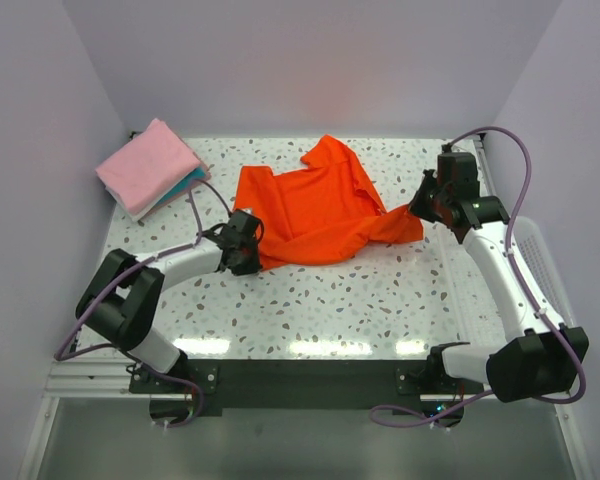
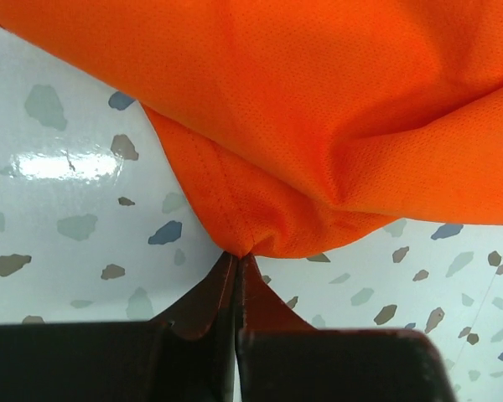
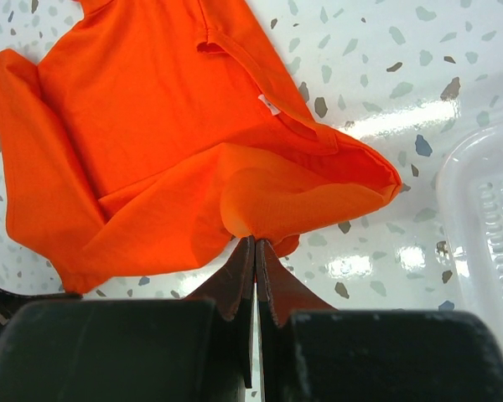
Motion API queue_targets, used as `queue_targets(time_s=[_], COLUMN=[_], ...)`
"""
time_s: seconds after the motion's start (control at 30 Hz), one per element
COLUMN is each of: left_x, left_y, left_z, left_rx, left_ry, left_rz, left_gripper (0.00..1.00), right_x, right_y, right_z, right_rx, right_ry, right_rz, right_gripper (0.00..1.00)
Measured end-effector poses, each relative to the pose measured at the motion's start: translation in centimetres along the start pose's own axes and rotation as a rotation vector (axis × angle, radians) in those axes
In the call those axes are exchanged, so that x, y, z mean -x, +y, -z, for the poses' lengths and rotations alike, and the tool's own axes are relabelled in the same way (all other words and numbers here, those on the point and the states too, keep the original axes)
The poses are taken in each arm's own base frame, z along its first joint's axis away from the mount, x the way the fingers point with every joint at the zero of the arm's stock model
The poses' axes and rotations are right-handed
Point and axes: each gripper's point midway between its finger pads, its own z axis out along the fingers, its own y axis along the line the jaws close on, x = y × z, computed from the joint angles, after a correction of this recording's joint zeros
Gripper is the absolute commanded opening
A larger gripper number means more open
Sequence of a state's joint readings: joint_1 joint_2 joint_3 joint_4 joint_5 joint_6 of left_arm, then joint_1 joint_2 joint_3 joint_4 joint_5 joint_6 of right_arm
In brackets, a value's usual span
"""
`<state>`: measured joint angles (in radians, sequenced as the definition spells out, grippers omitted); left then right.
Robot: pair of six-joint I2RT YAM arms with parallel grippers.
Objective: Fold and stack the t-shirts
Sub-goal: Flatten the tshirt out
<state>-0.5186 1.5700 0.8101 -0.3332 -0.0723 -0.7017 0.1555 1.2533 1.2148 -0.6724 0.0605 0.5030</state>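
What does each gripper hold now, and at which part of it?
Both hold the orange t-shirt: the left gripper pinches a hemmed edge at its left side, the right gripper pinches bunched cloth at its right end.

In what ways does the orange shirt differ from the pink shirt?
The orange shirt lies unfolded and wrinkled mid-table; the pink shirt is a neat folded rectangle in the far left corner. The orange shirt is pinched by the left tool and the right tool; no tool touches the pink shirt. The pink shirt sits on a teal shirt; the orange shirt sits on the table. Both are plain cloth.
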Motion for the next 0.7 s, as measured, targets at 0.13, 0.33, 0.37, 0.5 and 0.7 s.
queue_targets(time_s=[0.13, 0.33, 0.37, 0.5, 0.7], left_x=[1.0, 8.3, 10.4, 16.5, 21.3], left_y=[0.1, -0.4, -0.3, 1.5, 1.9], left_z=[0.2, 5.8, 7.7, 15.5, 25.0], left_rx=[0.021, 0.003, -0.013, -0.048, -0.058], left_ry=[-0.028, -0.215, -0.280, -0.502, -0.701], left_rz=[0.000, 0.076, 0.104, 0.187, 0.190], left_gripper=[0.00, 0.00, 0.00, 0.00, 0.00], right_x=[0.0, 1.4, 2.2, 5.6, 11.6], right_y=[0.0, 0.7, 1.1, 2.8, 5.8], right_z=[0.0, 0.9, 1.3, 3.2, 7.6], right_rx=[-0.001, 0.015, 0.026, 0.070, 0.157], right_ry=[0.000, -0.030, -0.050, -0.132, -0.293], right_rz=[0.007, 0.008, 0.007, 0.001, -0.008], right_gripper=[0.00, 0.00, 0.00, 0.00, 0.00])
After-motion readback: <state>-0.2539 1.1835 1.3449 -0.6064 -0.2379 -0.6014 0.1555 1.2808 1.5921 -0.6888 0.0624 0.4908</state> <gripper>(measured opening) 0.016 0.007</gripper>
